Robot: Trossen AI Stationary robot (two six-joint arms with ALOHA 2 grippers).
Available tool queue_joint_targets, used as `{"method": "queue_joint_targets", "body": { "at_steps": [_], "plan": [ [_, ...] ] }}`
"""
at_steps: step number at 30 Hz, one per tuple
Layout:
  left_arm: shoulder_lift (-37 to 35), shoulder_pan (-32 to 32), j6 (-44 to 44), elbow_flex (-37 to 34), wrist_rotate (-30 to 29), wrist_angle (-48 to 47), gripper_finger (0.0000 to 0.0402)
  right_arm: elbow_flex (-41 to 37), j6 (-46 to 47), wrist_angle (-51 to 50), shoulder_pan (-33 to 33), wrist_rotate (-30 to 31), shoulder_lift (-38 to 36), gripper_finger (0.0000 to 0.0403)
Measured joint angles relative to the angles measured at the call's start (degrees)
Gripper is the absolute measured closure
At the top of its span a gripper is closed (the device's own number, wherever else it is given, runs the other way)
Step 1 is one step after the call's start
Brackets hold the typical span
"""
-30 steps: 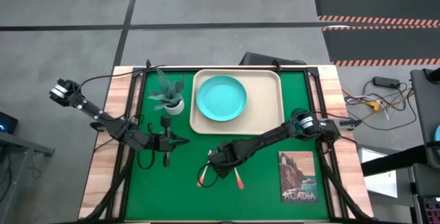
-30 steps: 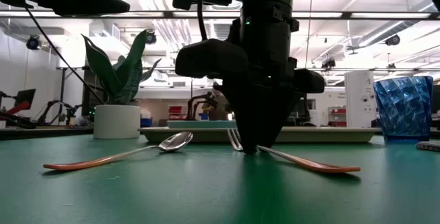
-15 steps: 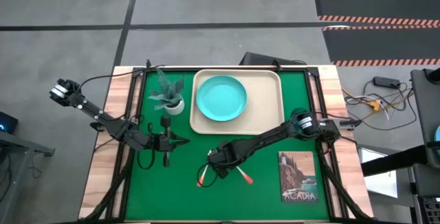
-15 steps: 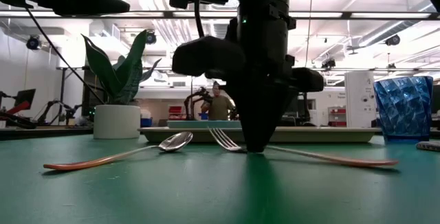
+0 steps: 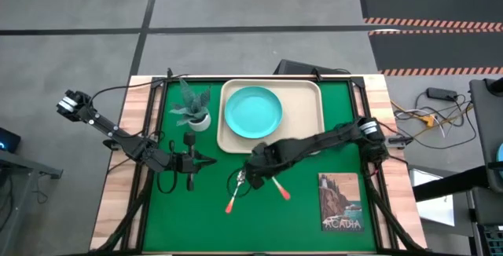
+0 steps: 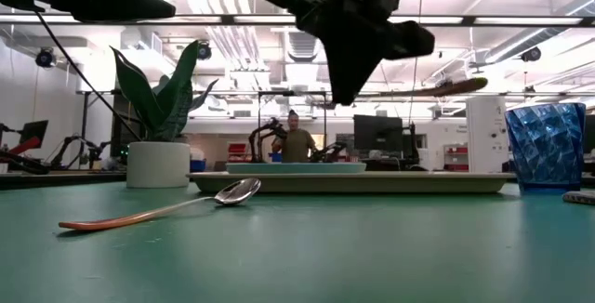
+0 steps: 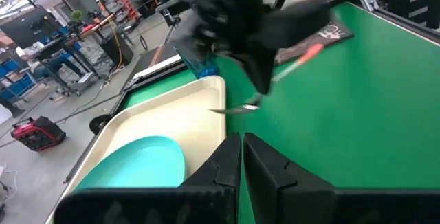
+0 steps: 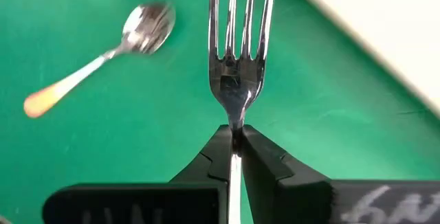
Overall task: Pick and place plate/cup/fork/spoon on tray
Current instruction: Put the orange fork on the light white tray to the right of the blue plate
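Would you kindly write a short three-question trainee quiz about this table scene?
1. True or false: the right gripper is shut on the fork with silver tines and orange-red handle, lifted off the green table.
2. What lies on the beige rectangular tray? A) blue see-through cup B) round turquoise plate C) spoon
3. Fill in: the silver spoon with orange-red handle rests on the ____.

Key: 1 true; 2 B, the plate; 3 table.
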Motion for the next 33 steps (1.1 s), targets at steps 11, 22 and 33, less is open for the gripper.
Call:
{"method": "queue_joint_targets", "body": {
  "at_steps": [11,22,33],
  "plan": [
    [0.0,0.0,0.0,0.0,0.0,0.04,0.0398,-0.31,-0.81,-5.12,-11.92,2.88,-6.15,0.039],
    [0.0,0.0,0.02,-0.02,0.0,0.02,0.0398,-1.27,-5.35,-8.38,-23.5,2.54,-7.29,0.039],
    [0.0,0.0,0.04,-0.04,0.0,0.02,0.0398,-3.56,-9.24,-8.89,-27.36,2.35,-7.29,0.0392]
  ]
}}
